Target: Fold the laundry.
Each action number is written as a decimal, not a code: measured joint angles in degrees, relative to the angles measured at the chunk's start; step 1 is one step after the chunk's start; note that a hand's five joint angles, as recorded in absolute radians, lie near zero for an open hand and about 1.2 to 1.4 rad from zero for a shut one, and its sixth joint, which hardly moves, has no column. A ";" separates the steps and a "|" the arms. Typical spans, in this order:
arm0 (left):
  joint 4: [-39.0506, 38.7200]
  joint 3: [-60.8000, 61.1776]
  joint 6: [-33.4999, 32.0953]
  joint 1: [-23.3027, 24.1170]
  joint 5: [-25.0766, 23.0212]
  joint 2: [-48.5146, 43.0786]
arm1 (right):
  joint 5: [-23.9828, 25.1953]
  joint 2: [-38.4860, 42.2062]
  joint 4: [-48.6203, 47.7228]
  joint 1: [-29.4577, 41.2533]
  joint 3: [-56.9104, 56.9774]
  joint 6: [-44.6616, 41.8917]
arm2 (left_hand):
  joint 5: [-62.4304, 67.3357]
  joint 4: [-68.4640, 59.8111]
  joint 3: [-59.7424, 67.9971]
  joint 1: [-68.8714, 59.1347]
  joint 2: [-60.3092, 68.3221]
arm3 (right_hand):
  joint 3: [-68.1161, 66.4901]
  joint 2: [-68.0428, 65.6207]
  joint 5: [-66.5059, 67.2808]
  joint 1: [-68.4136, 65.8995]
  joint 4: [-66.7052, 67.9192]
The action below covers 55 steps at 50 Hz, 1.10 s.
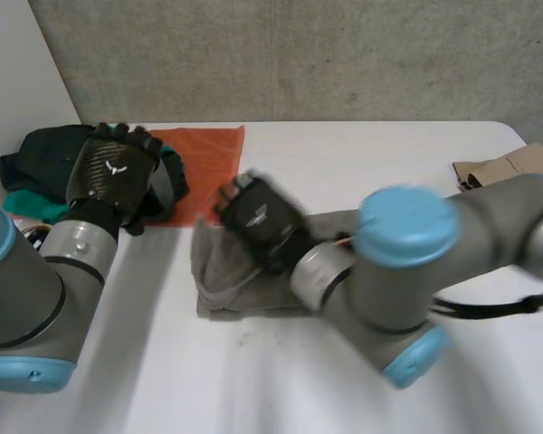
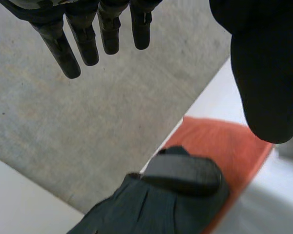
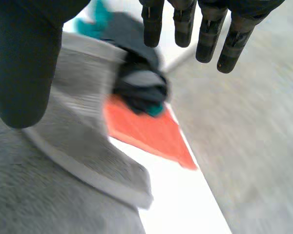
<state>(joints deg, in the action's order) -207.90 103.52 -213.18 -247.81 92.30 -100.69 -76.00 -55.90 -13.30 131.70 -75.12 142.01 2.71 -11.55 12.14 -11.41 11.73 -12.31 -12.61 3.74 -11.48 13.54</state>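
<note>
Two empty, straight-fingered hands: left hand [image 1: 113, 169] above dark clothes [image 1: 38, 152], right hand [image 1: 258, 217] over grey cloth [image 1: 224, 282].

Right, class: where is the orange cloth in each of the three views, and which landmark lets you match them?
Head view: the orange cloth lies flat at the far edge of the table, between the left hand and the grey cloth.
Left wrist view: the orange cloth lies behind the dark garment.
Right wrist view: the orange cloth lies beyond the grey cloth's edge.
Shared landmark: the dark garment overlapping the cloth's end.
</note>
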 measured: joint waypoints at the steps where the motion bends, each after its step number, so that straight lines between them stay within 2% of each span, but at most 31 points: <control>1: 0.03 -0.91 1.42 0.42 -0.57 -0.18 | -1.16 -3.31 0.12 -2.53 -2.06 6.75 | 0.00 0.00 0.00 0.00 0.00 | 0.00 0.00 0.00 0.00 0.00; 7: 0.27 -4.65 8.48 4.08 -3.40 -2.12 | -2.17 -10.85 1.57 -11.20 -8.79 26.57 | 0.00 0.00 0.00 0.00 0.00 | 0.00 0.00 0.00 0.00 0.00; 10: 0.58 -6.13 11.22 6.31 -4.40 -3.61 | -1.87 -11.92 2.84 -13.97 -10.98 30.58 | 0.00 0.00 0.00 0.00 0.00 | 0.00 0.00 0.00 0.00 0.00; 13: 2.03 -8.86 14.65 10.57 -5.90 -7.16 | -1.32 -12.30 4.98 -16.84 -13.47 32.51 | 0.00 0.00 0.00 0.00 0.00 | 0.00 0.00 0.00 0.00 0.00; 19: 6.45 -14.49 16.39 15.19 -6.86 -15.64 | -0.94 -11.06 6.68 -17.95 -15.93 27.98 | 0.00 0.00 0.00 0.00 0.00 | -2.62 -2.09 1.83 -0.77 0.84; 21: 7.31 -15.82 16.37 15.59 -6.83 -17.47 | -1.05 -10.29 6.77 -17.88 -16.26 25.51 | 0.00 0.00 0.00 0.00 0.00 | -3.64 -3.04 2.79 -1.73 1.84; 26: 10.41 -21.23 15.96 16.05 -6.41 -24.78 | -1.53 -7.00 6.67 -17.52 -16.74 16.42 | 0.00 0.00 0.00 0.00 0.00 | -15.22 -14.65 12.94 -12.27 14.01; 32: 11.62 -24.80 15.14 15.28 -3.82 -29.35 | -1.67 -4.43 6.32 -17.42 -16.68 12.60 | 0.00 0.00 0.00 0.00 0.00 | -27.00 -26.80 23.60 -22.09 25.27; 35: 11.61 -25.48 14.59 14.68 -1.54 -30.06 | -1.69 -3.86 6.05 -17.41 -16.58 12.25 | 0.00 0.00 0.00 0.00 0.00 | -32.32 -32.48 29.11 -26.93 31.00; 36: 11.41 -25.93 13.75 13.55 2.05 -30.42 | -1.75 -3.16 5.31 -17.38 -16.53 12.02 | 0.00 0.00 0.00 0.00 0.00 | -37.20 -36.83 34.05 -30.53 35.95; 40: 10.48 -26.09 12.05 10.77 8.76 -29.87 | -1.95 -2.59 4.01 -17.36 -16.53 11.76 | 0.00 0.00 0.00 0.00 0.00 | -40.70 -39.88 37.22 -32.80 39.38; 43: 9.87 -25.86 10.42 8.67 11.73 -29.09 | -2.52 -2.38 3.44 -17.35 -16.64 11.08 | 0.00 0.00 0.00 0.00 0.00 | -41.16 -40.22 37.70 -33.24 39.91; 49: 9.47 -24.10 6.35 6.58 13.40 -27.71 | -4.55 -2.62 3.18 -17.37 -17.20 9.42 | 0.00 0.00 0.00 0.00 0.00 | -41.16 -40.22 37.71 -33.23 39.94; 55: 9.43 -21.40 4.85 6.82 13.02 -25.10 | -5.63 -3.08 3.22 -17.46 -17.90 8.90 | 0.00 0.00 0.00 0.00 0.00 | -39.84 -39.50 37.64 -33.05 38.59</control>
<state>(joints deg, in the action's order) -198.46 82.12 -208.33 -240.98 105.33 -125.80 -81.64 -58.98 -10.08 114.23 -93.02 150.92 2.71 -11.55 12.14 -11.41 11.74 -52.15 -52.11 41.39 -44.53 52.13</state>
